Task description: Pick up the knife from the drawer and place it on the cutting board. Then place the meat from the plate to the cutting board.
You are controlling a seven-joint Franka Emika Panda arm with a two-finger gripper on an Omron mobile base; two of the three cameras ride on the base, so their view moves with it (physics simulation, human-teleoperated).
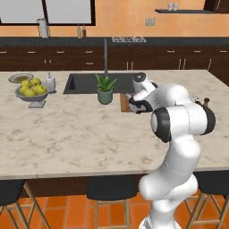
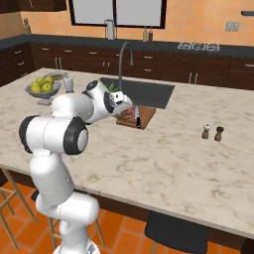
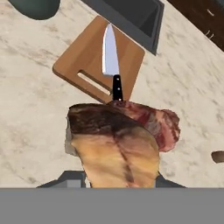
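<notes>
Holding the meat [image 3: 124,140] clamped between its fingers, your gripper [image 3: 120,183] is hanging above the marble counter [image 1: 67,134] just short of the cutting board [image 3: 83,57]. You are carrying one slab, brown and tan near the hand and red-pink at its far side. Beyond it, one knife [image 3: 111,65] is lying on the board, black handle toward the hand and silver tip pointing away at the sink [image 3: 131,17]. No writing or brand is showing on anything you can read.

The board's near edge, with its handle slot, is sitting just past the meat; its far edge is nearly meeting the sink rim. Open counter is spreading on both sides of the hand. A potted plant [image 1: 105,89] is standing just beside the board. Two shakers [image 2: 212,132] are standing well apart from the hand, as are one fruit bowl [image 1: 31,91] and the plate [image 1: 20,78] behind it.
</notes>
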